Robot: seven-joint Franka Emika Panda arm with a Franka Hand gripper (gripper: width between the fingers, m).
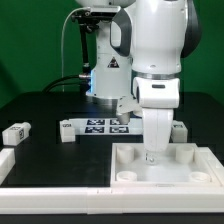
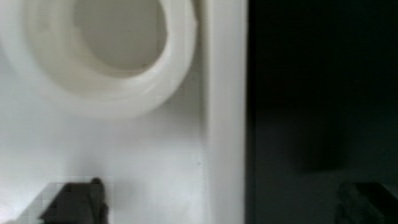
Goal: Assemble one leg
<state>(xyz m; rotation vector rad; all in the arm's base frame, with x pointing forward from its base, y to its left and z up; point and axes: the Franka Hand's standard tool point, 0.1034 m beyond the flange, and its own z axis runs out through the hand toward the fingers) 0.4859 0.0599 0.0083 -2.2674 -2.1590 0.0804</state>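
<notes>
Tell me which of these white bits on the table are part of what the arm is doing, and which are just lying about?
For the job:
- the leg
- the large square piece with round sockets
- the end effector, open, down at that piece

Lying about:
- the marker board
- a small white block beside the arm

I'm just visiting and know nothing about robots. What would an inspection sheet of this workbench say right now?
Surface: black table, no spills seen.
Job's things: leg lies at the exterior view's left, apart from the gripper.
Clutter: marker board mid-table; large white tray in front, with four round sockets.
Grippers: open, low over the tray, holding nothing.
Cables: black cable arcs behind the arm.
Surroundings: green wall; white arm base with a blue light.
</notes>
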